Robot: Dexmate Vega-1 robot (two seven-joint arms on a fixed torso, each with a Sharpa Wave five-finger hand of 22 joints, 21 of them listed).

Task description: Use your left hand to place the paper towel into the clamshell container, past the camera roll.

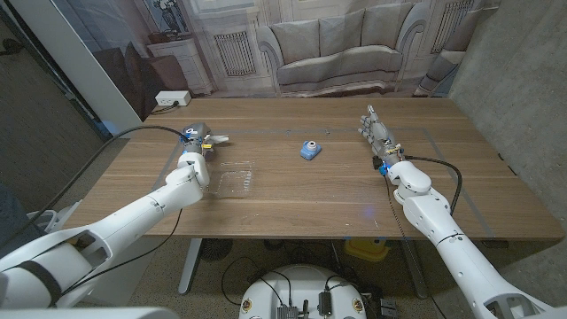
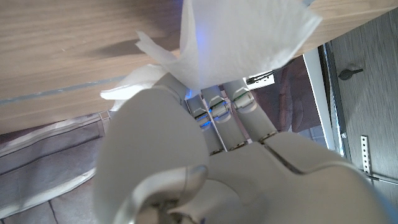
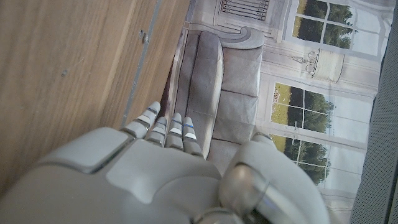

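Towel (image 2: 242, 37) is in my left hand (image 1: 197, 149), pinched between the fingers (image 2: 217, 109), as the left wrist view shows: the white sheet fans out beyond the fingertips. In the head view I read that hand as raised above the bench (image 1: 292, 204) on its left side, with the towel's pale edge jutting toward the middle. Container (image 1: 234, 177), clear plastic, lies on the bench just beside the left hand, on the side nearer me and slightly toward the centre. I cannot tell whether its lid is up. Roll (image 1: 309, 150), a small blue item, sits near the bench centre, well apart from both the container and the towel. My right hand (image 1: 379, 135) is on the right side of the bench, fingers (image 3: 169, 132) straight, side by side and grasping nothing. A sofa backdrop (image 1: 337, 49) hangs behind the bench.
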